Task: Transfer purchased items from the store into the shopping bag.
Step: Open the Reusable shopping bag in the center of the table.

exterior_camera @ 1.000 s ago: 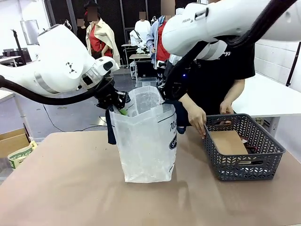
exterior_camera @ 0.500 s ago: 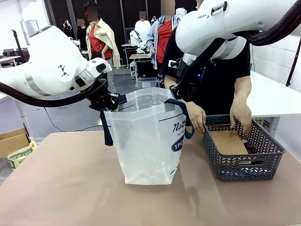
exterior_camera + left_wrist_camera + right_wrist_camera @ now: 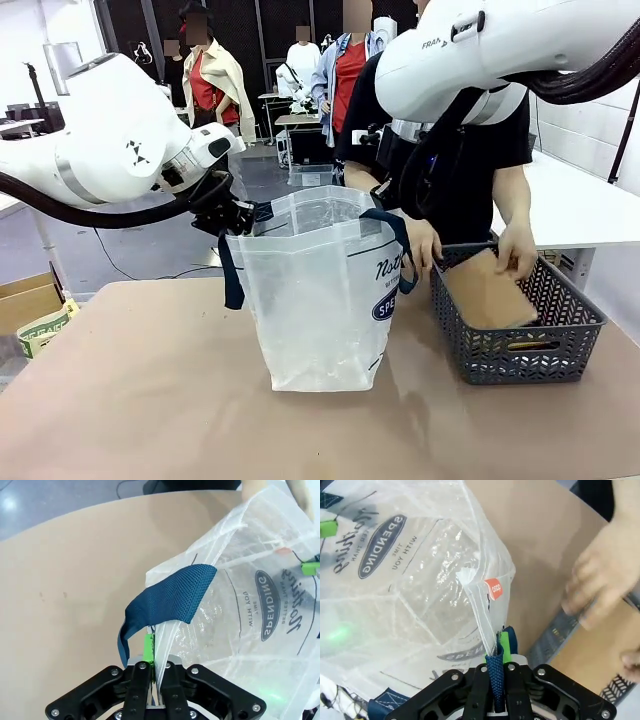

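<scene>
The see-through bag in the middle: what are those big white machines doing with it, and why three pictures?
They are two robot arms. The wide picture looks across the table from between them; the other two come from cameras on their wrists. The left end effector and the right end effector are each shut on opposite sides of the shopping bag, at its rim, holding it open and upright. Beside it stands a grey basket. A person's hands hold a flat tan item tilted up in it.

The shopping bag stands left of the store, perhaps touching it.
</scene>
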